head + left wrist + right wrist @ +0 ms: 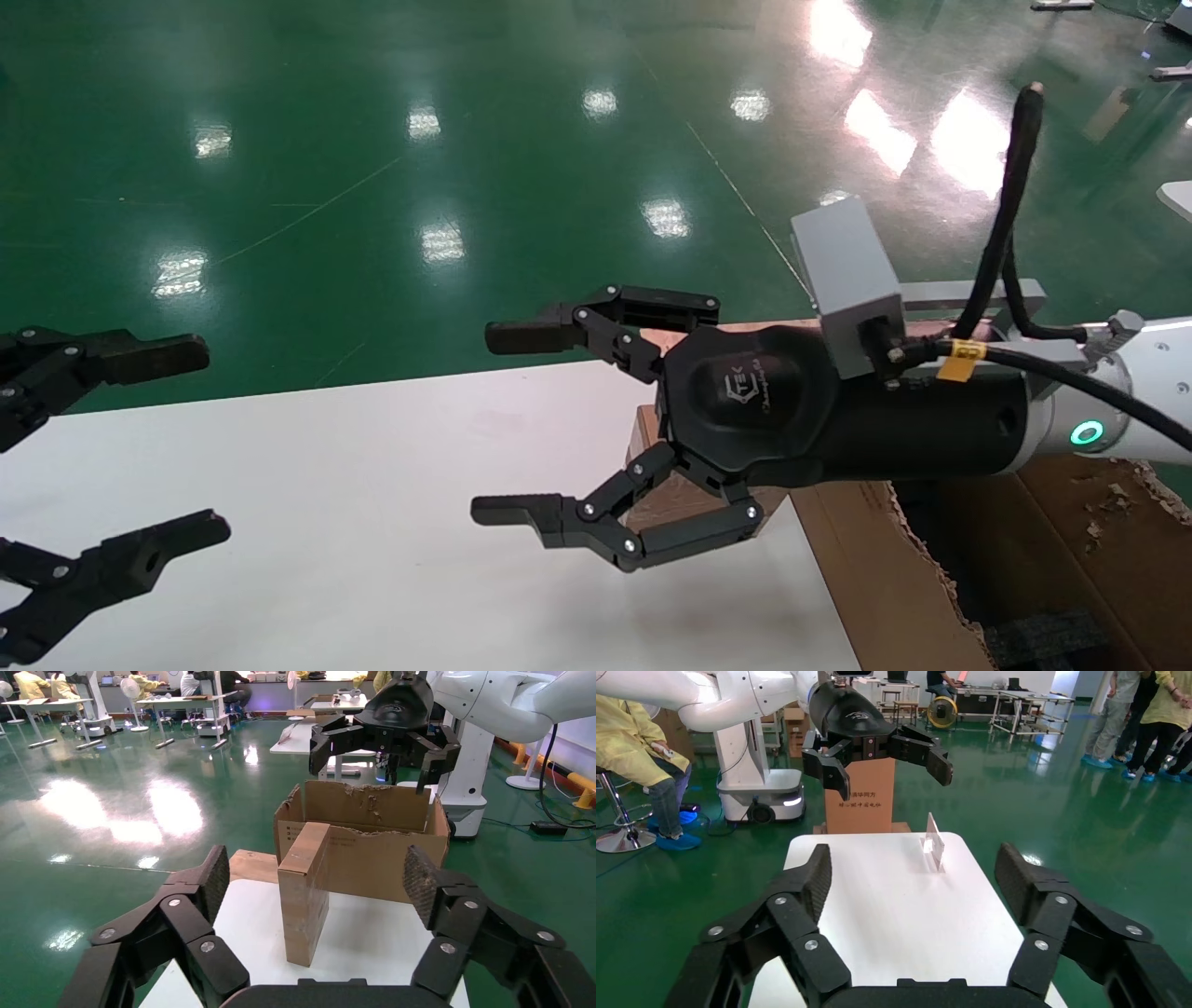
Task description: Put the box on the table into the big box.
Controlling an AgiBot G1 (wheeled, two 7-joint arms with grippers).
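Observation:
The small reddish-brown box (303,896) stands upright on the white table (379,938), close in front of the big box (379,857). From the head the box (675,499) shows only in part beneath my right gripper (510,424), which hovers open above the table's (326,485) right end with nothing between its fingers. The big box (875,578) sits low at the right with torn edges. My left gripper (186,443) is open at the far left, facing the box from a distance. In the right wrist view the box is out of view.
A flat reddish wooden board (253,866) lies beyond the table beside the big box. A small clear stand (933,843) sits on the table (877,903). An orange-brown printed carton (859,801) stands past the table's far end. Green floor surrounds everything.

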